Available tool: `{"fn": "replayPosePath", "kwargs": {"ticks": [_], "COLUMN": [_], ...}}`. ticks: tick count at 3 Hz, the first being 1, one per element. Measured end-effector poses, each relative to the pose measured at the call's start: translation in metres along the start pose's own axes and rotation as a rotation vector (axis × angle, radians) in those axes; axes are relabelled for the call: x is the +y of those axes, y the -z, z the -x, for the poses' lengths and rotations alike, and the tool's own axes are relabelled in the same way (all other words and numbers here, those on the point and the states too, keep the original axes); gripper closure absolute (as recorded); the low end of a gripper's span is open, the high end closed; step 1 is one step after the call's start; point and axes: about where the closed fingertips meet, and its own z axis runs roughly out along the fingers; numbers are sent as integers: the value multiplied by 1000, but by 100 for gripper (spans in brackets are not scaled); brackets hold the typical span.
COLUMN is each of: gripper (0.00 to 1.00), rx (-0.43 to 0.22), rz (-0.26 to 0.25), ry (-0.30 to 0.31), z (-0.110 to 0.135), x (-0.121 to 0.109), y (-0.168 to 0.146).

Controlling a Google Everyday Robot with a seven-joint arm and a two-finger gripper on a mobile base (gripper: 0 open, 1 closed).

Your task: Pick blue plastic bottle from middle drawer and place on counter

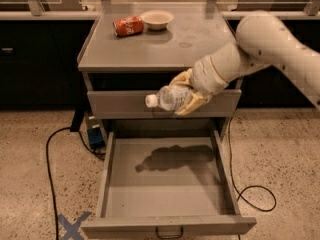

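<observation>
The gripper is closing its yellowish fingers around the blue plastic bottle, one finger lying over the top of it and one under. It is holding the bottle on its side in the air, with the white cap pointing away from the wrist towards the picture's left. The white arm is reaching in from the picture's right, its forearm sloping down from a rounded elbow to the wrist just behind the gripper.

Directly below the gripper, the middle drawer is standing pulled out, and the shadow of gripper and bottle is falling on its flat floor. Just behind the gripper, the other drawer's front panel is sitting closed. Above and beyond the gripper, the counter is carrying a red soda can lying on its side and a pale bowl just beside it, both well apart from the bottle.

Around the cabinet, a speckled floor is showing black cables and a blue tape cross. Dark cupboards are lining the back.
</observation>
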Motion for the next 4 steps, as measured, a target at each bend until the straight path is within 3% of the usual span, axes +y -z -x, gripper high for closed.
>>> {"fn": "replayPosePath", "kwargs": {"ticks": [1, 2, 3, 4], "gripper": [100, 100, 100, 100], "rx": [41, 41, 94, 134], "rz": [-26, -26, -8, 43], "ry": [113, 113, 126, 109], "z": [63, 63, 54, 19], "x": [-31, -31, -49, -78], "y": [59, 59, 58, 48]}}
